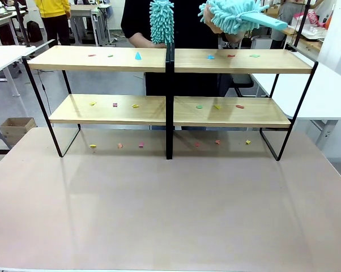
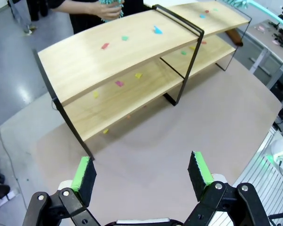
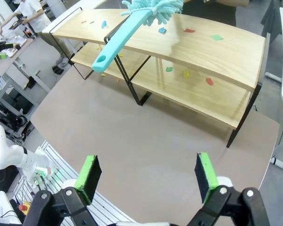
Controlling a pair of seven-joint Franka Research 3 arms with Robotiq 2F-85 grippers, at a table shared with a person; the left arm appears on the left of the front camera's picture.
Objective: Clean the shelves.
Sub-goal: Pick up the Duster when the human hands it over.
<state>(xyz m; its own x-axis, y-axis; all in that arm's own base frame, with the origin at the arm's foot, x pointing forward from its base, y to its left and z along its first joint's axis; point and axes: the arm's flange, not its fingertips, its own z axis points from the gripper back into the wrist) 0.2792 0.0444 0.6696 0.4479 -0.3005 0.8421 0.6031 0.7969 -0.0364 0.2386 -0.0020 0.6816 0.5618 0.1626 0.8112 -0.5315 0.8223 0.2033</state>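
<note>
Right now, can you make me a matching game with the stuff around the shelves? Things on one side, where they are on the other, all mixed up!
Things:
1. blue triangular scrap
2. cardboard box
3. turquoise duster with its handle sticking out
4. left gripper

Places:
A. held up by the person
B. open, above the beige table
C. on the top board of the shelves
D. on the floor

Pairs: 1-C, 2-D, 3-A, 4-B.

A lab or workshop hall: white worktops (image 1: 0, 56) at nine and three o'clock, further benches (image 1: 88, 10) with a standing person (image 1: 53, 17) at eleven o'clock, a cardboard box (image 1: 15, 129) on the grey floor (image 1: 102, 85).
</note>
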